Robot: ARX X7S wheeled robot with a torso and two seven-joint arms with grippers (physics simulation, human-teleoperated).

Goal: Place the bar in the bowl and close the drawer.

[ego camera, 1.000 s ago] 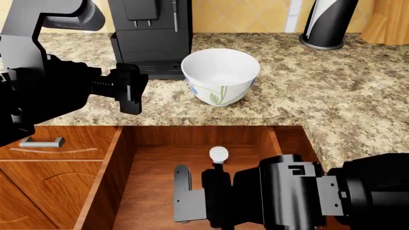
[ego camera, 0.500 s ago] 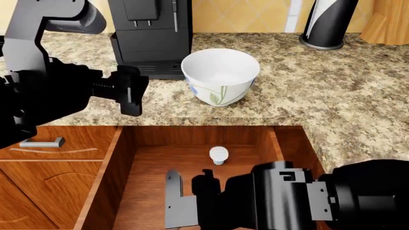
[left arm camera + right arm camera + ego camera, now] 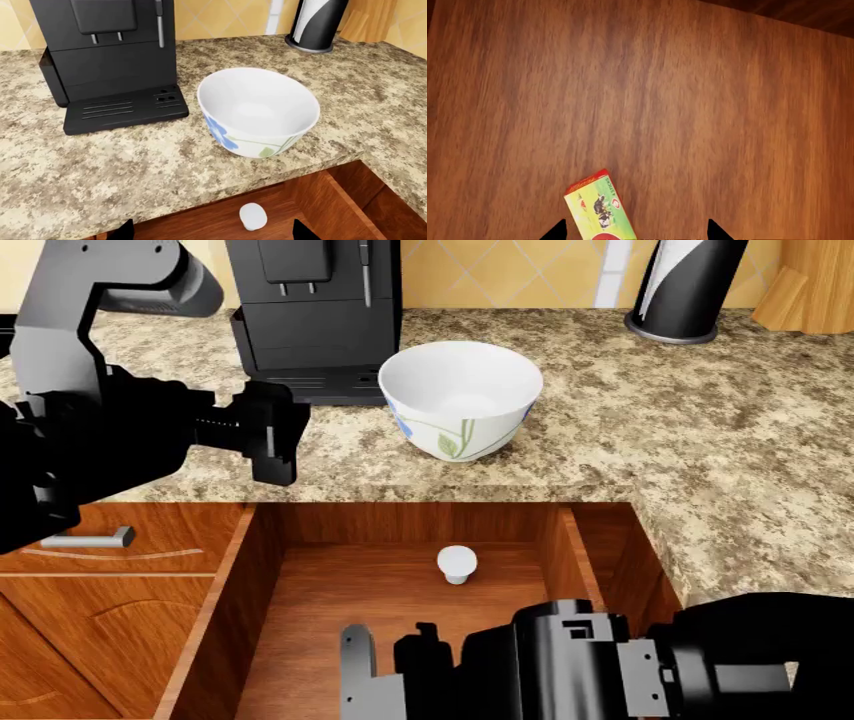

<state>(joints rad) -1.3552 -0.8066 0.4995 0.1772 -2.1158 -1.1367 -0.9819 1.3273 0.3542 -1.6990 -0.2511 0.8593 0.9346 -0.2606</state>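
The bar (image 3: 599, 210), yellow-topped with a red edge, lies flat on the floor of the open drawer (image 3: 707, 100). It sits between the spread fingertips of my right gripper (image 3: 635, 232), closer to one tip, and nothing is clamped on it. In the head view my right gripper (image 3: 390, 678) hangs low inside the drawer (image 3: 254, 580) and hides the bar. The white flowered bowl (image 3: 461, 395) stands empty on the granite counter just behind the drawer. My left gripper (image 3: 274, 430) hovers open over the counter's front edge, left of the bowl (image 3: 260, 110).
A black coffee machine (image 3: 314, 310) stands behind and left of the bowl. A dark cylinder (image 3: 681, 290) and a wooden block (image 3: 807, 285) are at the back right. A small white rounded object (image 3: 457, 563) sits in the drawer. A shut drawer with a metal handle (image 3: 87, 537) is at left.
My right arm has drawn back toward the drawer's front and sunk lower, uncovering the small white object. The left arm has barely shifted. The bowl has not moved.
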